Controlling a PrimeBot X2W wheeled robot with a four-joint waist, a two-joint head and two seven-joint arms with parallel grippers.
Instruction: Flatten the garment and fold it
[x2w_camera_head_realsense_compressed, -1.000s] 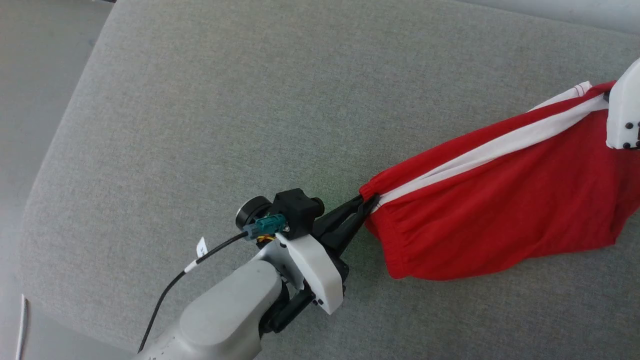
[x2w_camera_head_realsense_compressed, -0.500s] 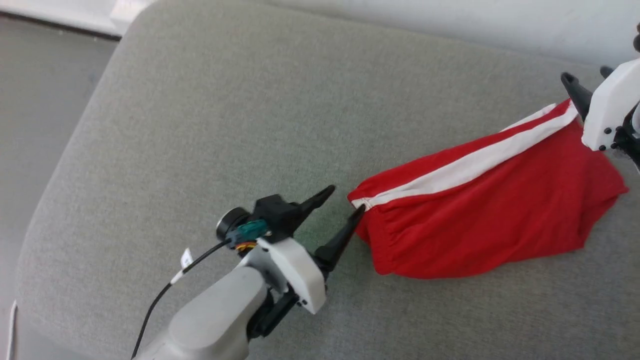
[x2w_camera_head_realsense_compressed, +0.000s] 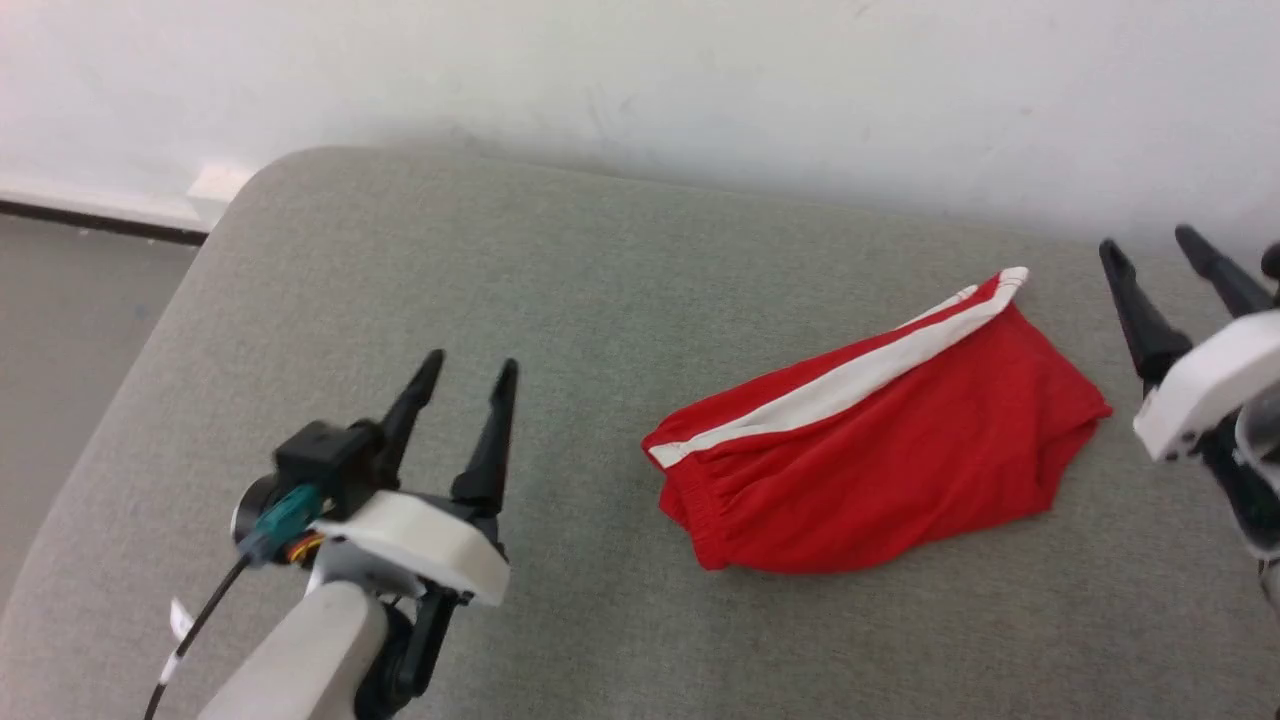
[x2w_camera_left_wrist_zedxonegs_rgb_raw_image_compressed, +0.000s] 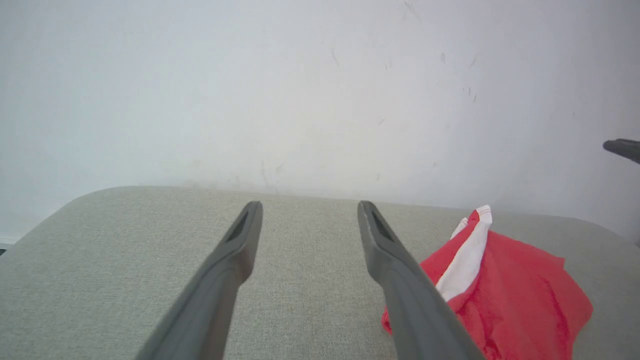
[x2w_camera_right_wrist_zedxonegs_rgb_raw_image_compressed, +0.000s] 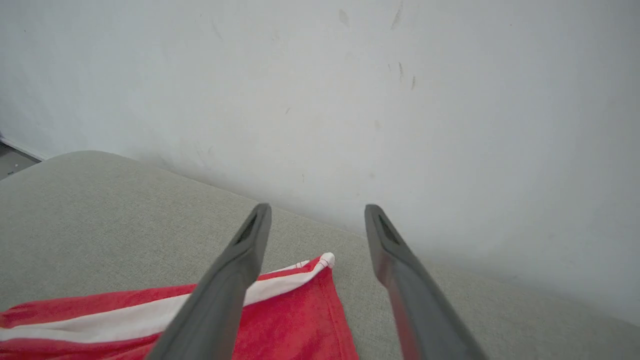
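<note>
On the grey fabric-covered worktop (x2w_camera_head_realsense_compressed: 420, 260), right of the middle, the red shorts (x2w_camera_head_realsense_compressed: 880, 470) lie loose and touch neither gripper. They sit at a slant: the gathered waistband (x2w_camera_head_realsense_compressed: 690, 495) forms the end nearer the robot's left side, and the far hem corner (x2w_camera_head_realsense_compressed: 1010, 278) points up toward the back edge, close to it but still on the fabric. A white stripe (x2w_camera_head_realsense_compressed: 830, 390) runs along the far long edge of the shorts, while the near edge curves and looks a little rumpled. The left gripper (x2w_camera_head_realsense_compressed: 472, 360) hovers with its two dark fingers spread and nothing between them, and a strip of bare fabric separates it from the waistband; its own wrist view shows the left gripper (x2w_camera_left_wrist_zedxonegs_rgb_raw_image_compressed: 310, 205) the same way, with the shorts (x2w_camera_left_wrist_zedxonegs_rgb_raw_image_compressed: 515, 290) off to one side past one finger. The right gripper (x2w_camera_head_realsense_compressed: 1146, 240) is likewise spread and empty, just beyond the hem end of the shorts, near the back edge; from its wrist the right gripper (x2w_camera_right_wrist_zedxonegs_rgb_raw_image_compressed: 318, 207) frames the hem corner of the shorts (x2w_camera_right_wrist_zedxonegs_rgb_raw_image_compressed: 295, 320). The worktop's back edge meets a pale wall (x2w_camera_head_realsense_compressed: 640, 90), its far left corner is rounded, and its left edge drops to a grey floor (x2w_camera_head_realsense_compressed: 70, 330). The whole left half of the worktop is bare fabric.
</note>
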